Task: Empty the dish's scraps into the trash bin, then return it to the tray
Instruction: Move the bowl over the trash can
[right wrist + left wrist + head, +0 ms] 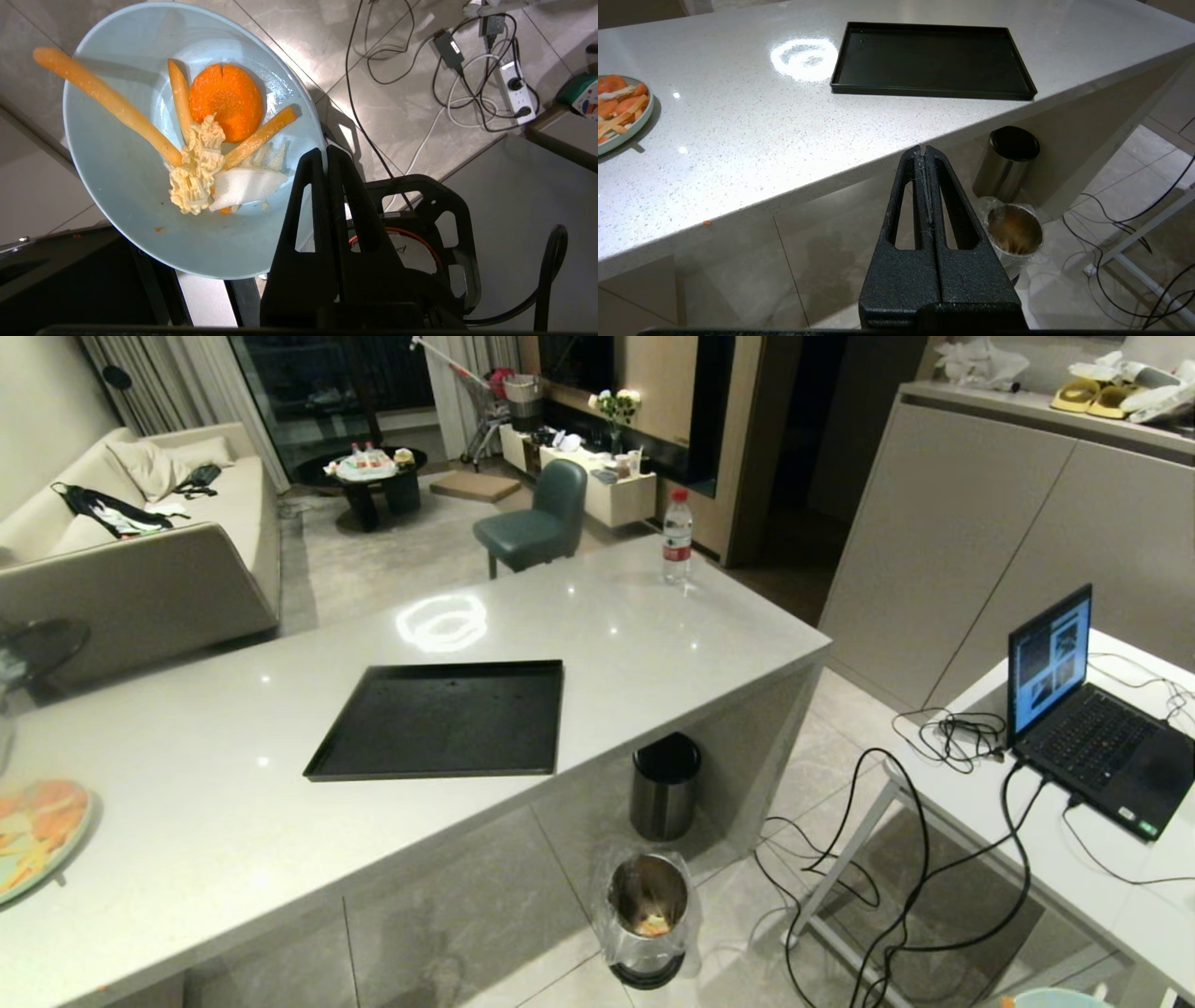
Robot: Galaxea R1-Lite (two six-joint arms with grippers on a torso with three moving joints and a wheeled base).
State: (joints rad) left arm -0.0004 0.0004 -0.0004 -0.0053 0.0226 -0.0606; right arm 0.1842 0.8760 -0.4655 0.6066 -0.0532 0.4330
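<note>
My right gripper [325,151] is shut on the rim of the light-blue dish [140,210], which it holds above the floor tiles. The scraps [225,108], a carrot slice, orange sticks and pale bits, lie inside it. In the head view only a sliver of the dish [1055,999] shows at the bottom right. The black tray [443,719] lies bare on the counter near its front edge. On the floor below stands the trash bin [649,915], with a clear liner and some scraps inside. My left gripper [923,150] hangs shut and holds nothing, in front of the counter, beside the trash bin [1014,233].
A black-lidded steel bin [665,786] stands against the counter, just behind the lined one. A pale-green plate [37,831] with food sits at the counter's left end, a water bottle [677,537] at its far corner. Cables [887,896] trail under the laptop [1083,709] table.
</note>
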